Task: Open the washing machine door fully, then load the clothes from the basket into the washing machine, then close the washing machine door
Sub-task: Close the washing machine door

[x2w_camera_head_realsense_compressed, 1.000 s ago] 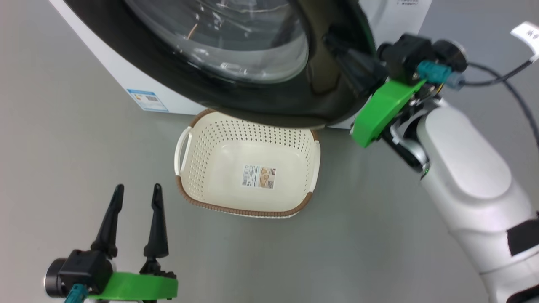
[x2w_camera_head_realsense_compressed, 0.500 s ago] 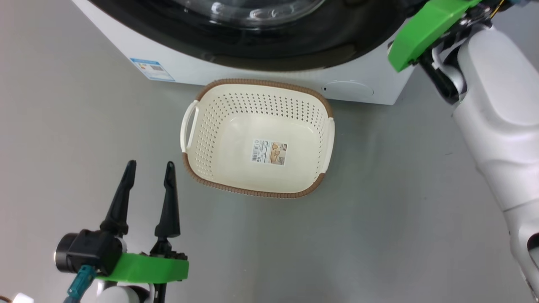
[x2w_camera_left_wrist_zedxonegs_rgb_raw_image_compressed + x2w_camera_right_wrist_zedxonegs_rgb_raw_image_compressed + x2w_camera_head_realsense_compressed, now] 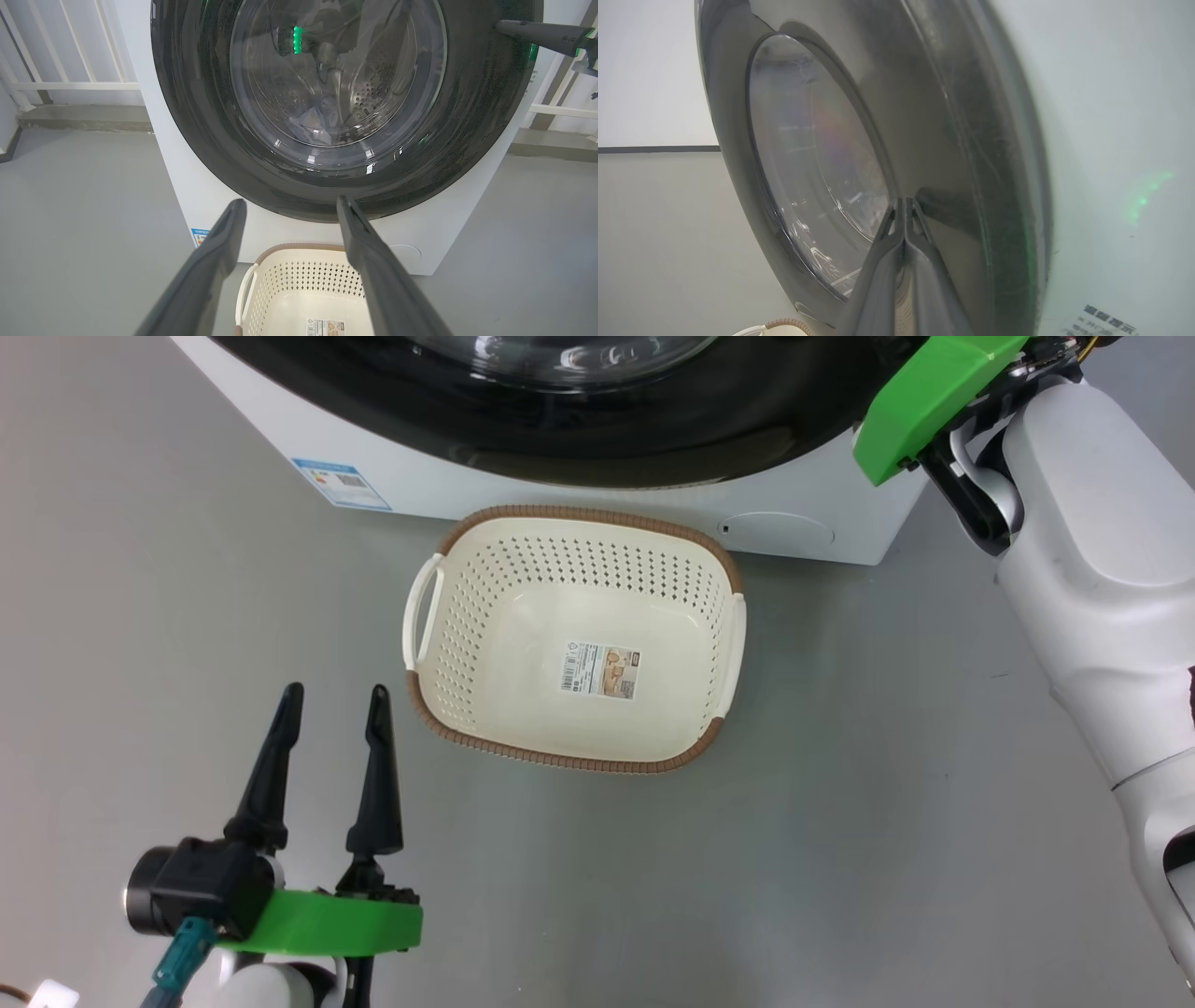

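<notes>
Washing machine door: flush on washing machine, far centre. Basket: floor, just near of it. Left gripper: near left, fingers apart. Right gripper: fingers together, at door's right rim.

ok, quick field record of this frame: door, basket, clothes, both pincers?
washing machine door: looks shut, flush on the washing machine front
basket: on the floor before the machine, empty, label on its bottom
clothes: pale fabric seen through the door glass, inside the drum
left pincer: open, holding nothing, over the floor left of the basket
right pincer: shut, holding nothing, tips at the door's black rim
stage: loading looks done, door looks closed
</notes>
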You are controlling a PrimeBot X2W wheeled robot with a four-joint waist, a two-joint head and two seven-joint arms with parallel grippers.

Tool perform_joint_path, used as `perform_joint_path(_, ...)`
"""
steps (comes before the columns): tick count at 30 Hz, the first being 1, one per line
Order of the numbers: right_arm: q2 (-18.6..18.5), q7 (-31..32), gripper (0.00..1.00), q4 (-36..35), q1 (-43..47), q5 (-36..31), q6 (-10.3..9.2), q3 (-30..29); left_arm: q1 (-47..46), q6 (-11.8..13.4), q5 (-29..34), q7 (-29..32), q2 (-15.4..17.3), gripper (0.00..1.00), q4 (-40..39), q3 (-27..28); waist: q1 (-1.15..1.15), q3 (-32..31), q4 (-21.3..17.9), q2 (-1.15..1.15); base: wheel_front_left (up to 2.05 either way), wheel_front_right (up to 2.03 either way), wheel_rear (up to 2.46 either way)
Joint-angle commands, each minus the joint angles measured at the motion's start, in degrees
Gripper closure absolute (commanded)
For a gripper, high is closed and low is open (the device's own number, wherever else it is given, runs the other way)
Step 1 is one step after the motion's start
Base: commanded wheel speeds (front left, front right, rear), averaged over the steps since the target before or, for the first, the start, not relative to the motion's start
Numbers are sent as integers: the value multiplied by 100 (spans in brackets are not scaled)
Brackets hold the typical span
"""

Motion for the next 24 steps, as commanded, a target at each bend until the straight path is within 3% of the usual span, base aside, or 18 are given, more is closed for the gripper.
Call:
perform_joint_path(1,66,-63,100,-86,-71,115,-41,42,-105,35,-34,-46,91,0,-103,198,0,-38,-30,0,0,0,0)
perform_joint_path(12,-58,-142,100,-718,985,363,-41,409,93,-114,220,-46,91,0,43,328,0,-432,-287,0,0,0,0)
perform_joint_path(24,-290,-146,100,-2109,3019,129,-41,-461,300,-277,352,-46,127,0,164,433,0,-937,-614,0,0,0,0)
